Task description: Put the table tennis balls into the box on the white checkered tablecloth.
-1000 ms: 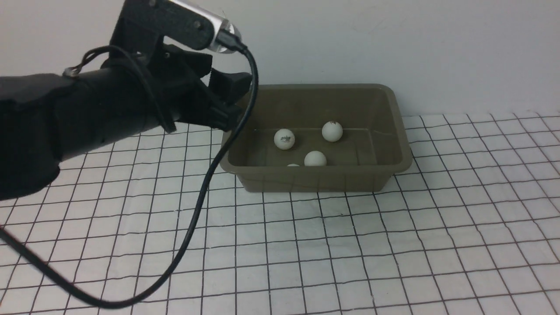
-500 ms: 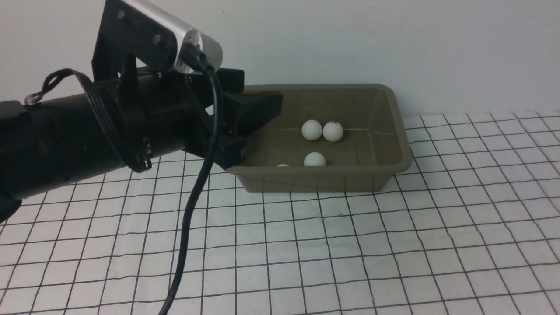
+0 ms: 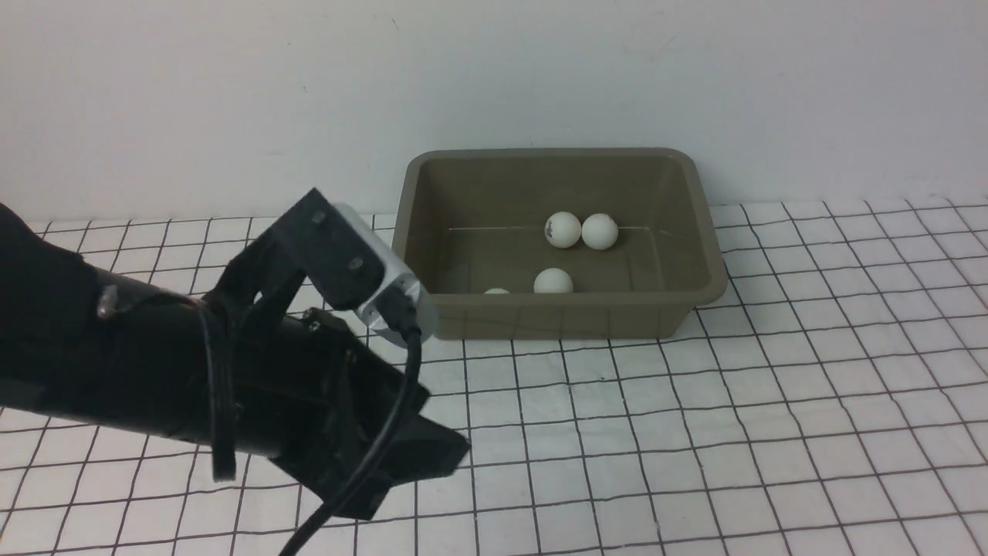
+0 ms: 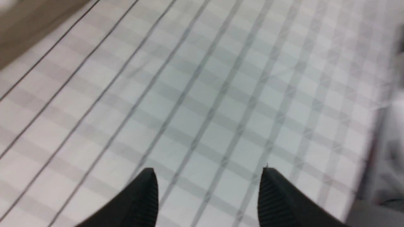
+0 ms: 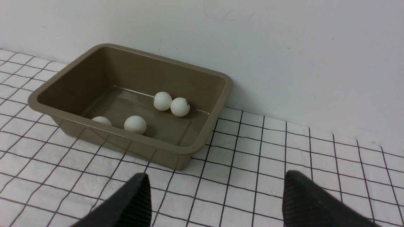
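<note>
The olive-grey box (image 3: pixel 706 255) stands at the back of the white checkered tablecloth (image 3: pixel 695 432). Several white table tennis balls lie in it: two touching at the back (image 3: pixel 563 229) (image 3: pixel 600 231), one at the front (image 3: pixel 553 281), one half hidden by the front wall (image 3: pixel 496 291). My left gripper (image 3: pixel 421 475) hangs well above the cloth, in front and to the left of the box; in the blurred left wrist view it (image 4: pixel 208 171) is open and empty. My right gripper (image 5: pixel 216 175) is open and empty, short of the box (image 5: pixel 202 142), and out of the front view.
A plain white wall runs right behind the box. The left arm's black cable (image 3: pixel 370 471) hangs down to the cloth at the front left. A blurred strip of the box (image 4: pixel 19 19) shows in the left wrist view.
My left arm has swung down and back from the box's left rim to well above the cloth. One ball rolled to the back and now rests against another.
</note>
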